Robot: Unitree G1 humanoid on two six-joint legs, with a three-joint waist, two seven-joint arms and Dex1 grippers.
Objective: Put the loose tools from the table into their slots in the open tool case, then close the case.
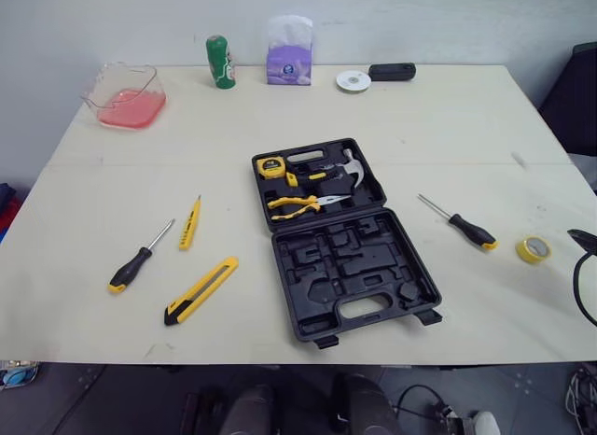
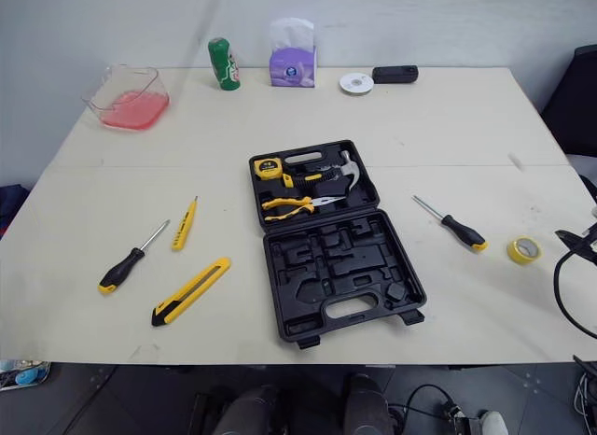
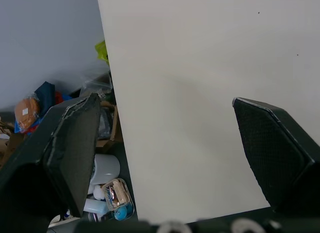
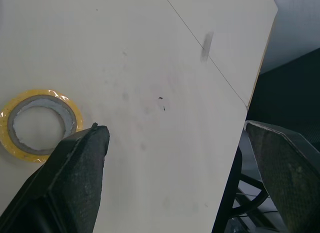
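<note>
Black moulded tool case [image 1: 317, 304] is laid open mid-way across the bench [image 1: 420, 108], with loose tools scattered on both sides. To its right, the screwdriver [image 1: 464, 226], judged light and stiff, is best taken across its handle, not the slick shaft. The left gripper [image 3: 165, 143] and right gripper [image 4: 177, 158] are held apart, empty.

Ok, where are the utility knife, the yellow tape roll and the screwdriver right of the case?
Utility knife [image 1: 201, 289], left eye view, middle of its yellow body.
Yellow tape roll [image 1: 532, 259], left eye view, its near outer wall.
Right screwdriver [image 1: 473, 231], left eye view, black handle.
</note>
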